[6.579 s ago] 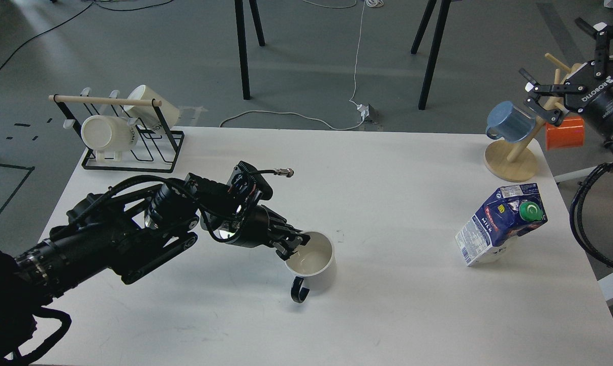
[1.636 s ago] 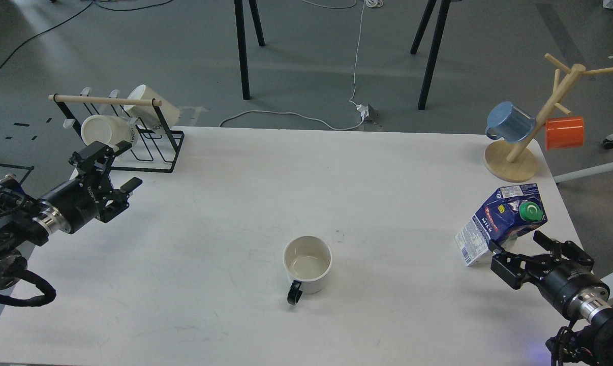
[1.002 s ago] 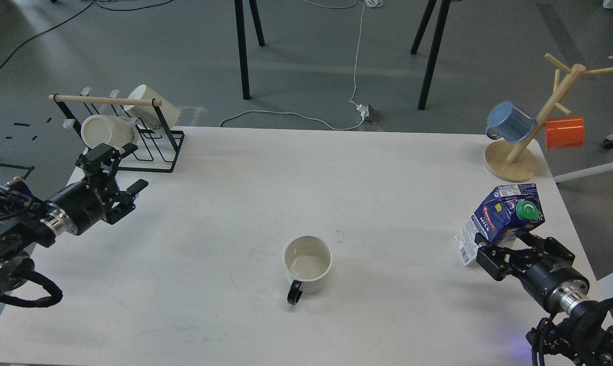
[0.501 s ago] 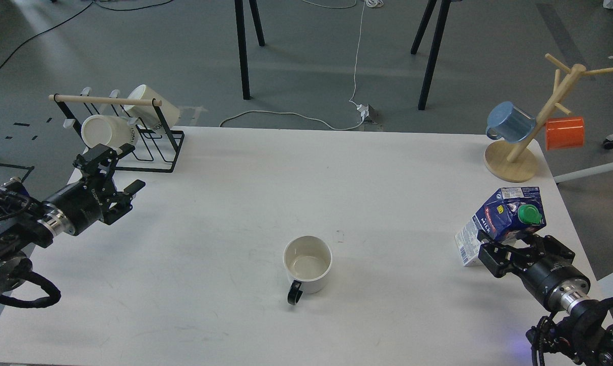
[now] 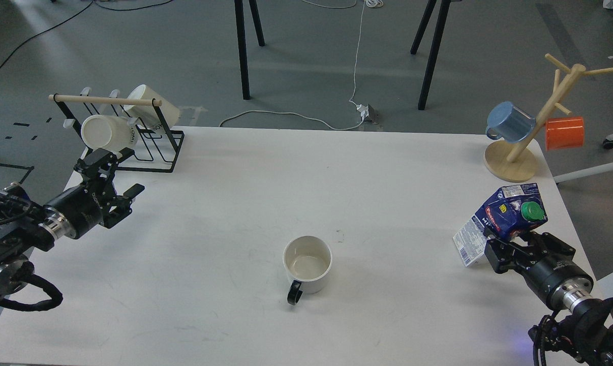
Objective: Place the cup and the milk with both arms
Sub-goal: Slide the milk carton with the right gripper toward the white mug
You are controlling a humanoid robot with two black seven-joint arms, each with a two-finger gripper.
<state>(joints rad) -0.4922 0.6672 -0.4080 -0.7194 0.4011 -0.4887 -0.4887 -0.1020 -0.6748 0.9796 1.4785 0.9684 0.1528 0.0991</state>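
Over on the right side of the white table [image 5: 388,168], the right gripper [image 5: 510,244] is at the base of the milk [image 5: 504,218], fingers on either side of the lower carton and clamped against it. The right arm reaches in low from the bottom right corner, forearm angled up and to the left, wrist nearly level with the tabletop. The carton is upright, its green cap [image 5: 530,210] facing up and to the right, its white printed side turned to the left; whether its bottom edge touches the table I cannot tell, the gripper hides it.

The cup [image 5: 307,263] stands upright near the middle of the table, toward the near edge, mouth open to the camera, its black handle pointing down toward the near side. Nothing touches it, and it is well apart from both arms.

On the left, the left arm comes in from the left edge, stretched low over the table's left rim and pointing up and to the right. The left gripper [image 5: 114,175] has its fingers spread apart and holds nothing. It sits just in front of the black wire rack [image 5: 149,147] with two cream mugs lying in it.

At the far right corner, a wooden mug tree [image 5: 540,119] carries a blue mug [image 5: 510,122] and an orange mug [image 5: 564,133].
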